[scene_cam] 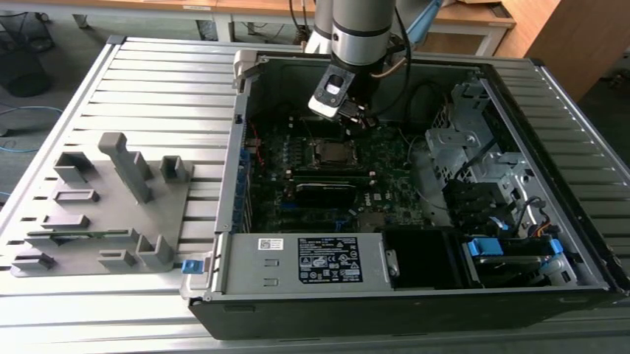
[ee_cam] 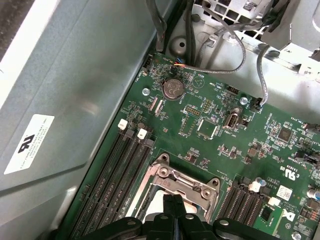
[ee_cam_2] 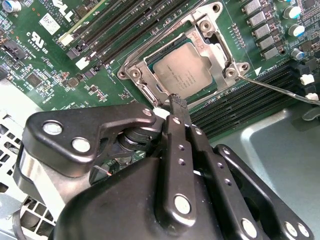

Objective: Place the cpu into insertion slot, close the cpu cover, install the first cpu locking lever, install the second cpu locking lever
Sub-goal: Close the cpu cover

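Cpu (ee_cam_2: 179, 70) seated in slot (ee_cam_2: 134, 75), mid-board (ee_cam_2: 50, 55); cover (ee_cam_2: 220, 49) down over it. Gripper (ee_cam_2: 178, 102) at slot edge, fingers pinched together, empty. Cpu likely light, stiff, fragile: hold by edges.

Cpu (ee_cam_2: 182, 67): square, pale silver face, lying flat in insertion slot (scene_cam: 316, 152), mid-board in the exterior view. Cpu cover (ee_cam_2: 221, 54): silvery windowed frame, apparently lowered flat around it.

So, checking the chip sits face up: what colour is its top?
The chip top is pale silver-grey, clearest in the second wrist view.
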Controlling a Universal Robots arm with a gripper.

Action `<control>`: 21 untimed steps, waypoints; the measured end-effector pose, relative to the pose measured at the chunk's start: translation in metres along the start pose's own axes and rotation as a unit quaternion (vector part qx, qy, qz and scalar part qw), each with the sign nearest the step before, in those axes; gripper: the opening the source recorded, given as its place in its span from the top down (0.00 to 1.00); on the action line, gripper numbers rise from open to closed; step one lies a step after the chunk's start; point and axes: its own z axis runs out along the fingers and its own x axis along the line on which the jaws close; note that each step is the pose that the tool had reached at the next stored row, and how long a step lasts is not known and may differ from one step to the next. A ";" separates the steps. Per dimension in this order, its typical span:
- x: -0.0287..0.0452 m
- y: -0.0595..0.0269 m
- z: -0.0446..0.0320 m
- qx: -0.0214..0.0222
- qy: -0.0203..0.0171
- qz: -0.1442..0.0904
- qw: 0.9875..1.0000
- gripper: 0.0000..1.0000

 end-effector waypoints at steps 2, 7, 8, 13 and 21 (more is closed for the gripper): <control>0.0000 0.0000 0.0000 0.000 0.000 0.000 1.000 0.89; 0.0000 0.0000 0.0002 0.000 0.001 -0.011 1.000 0.89; 0.0000 0.0000 0.0002 0.000 0.001 -0.014 1.000 0.89; 0.0000 -0.0001 0.0005 0.000 0.004 -0.040 0.999 0.89; 0.0000 -0.0001 0.0006 0.000 0.004 -0.046 0.999 0.89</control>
